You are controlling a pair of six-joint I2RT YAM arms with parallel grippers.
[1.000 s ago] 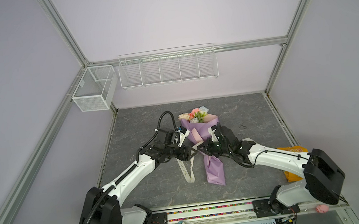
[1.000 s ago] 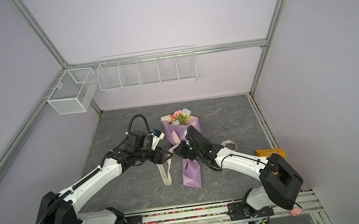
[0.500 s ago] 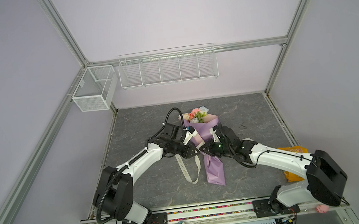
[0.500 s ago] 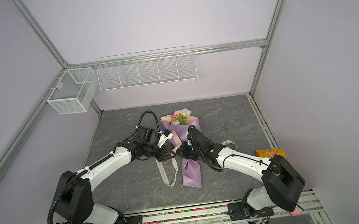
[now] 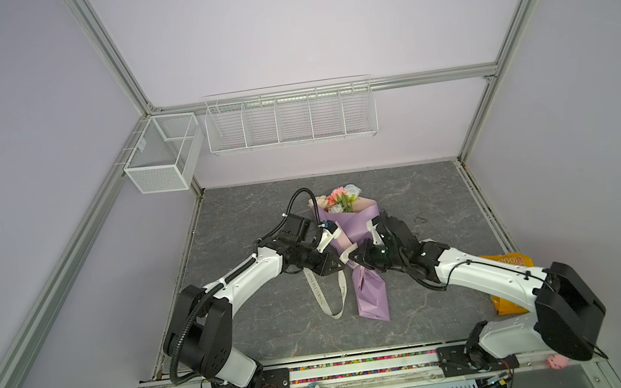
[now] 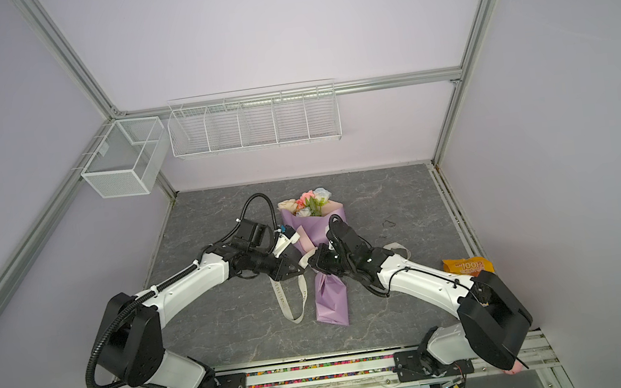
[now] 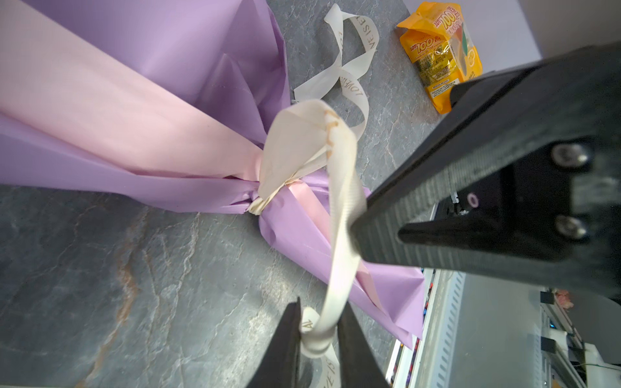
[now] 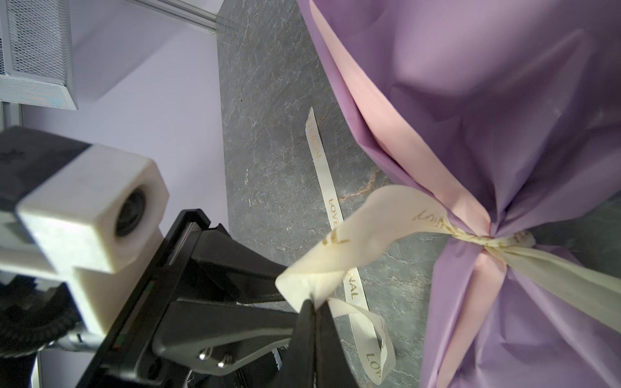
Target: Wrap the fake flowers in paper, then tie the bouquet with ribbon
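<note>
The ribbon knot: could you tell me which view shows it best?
Right wrist view: the ribbon knot is close, sharp, unobstructed. Left wrist view: a ribbon loop overlaps it. In both top views it is barely visible.

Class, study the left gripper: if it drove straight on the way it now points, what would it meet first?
Probably the bouquet's tied neck: the left gripper, with the cream ribbon between its fingers, points there. The right gripper sits close alongside; depth is unclear.
</note>
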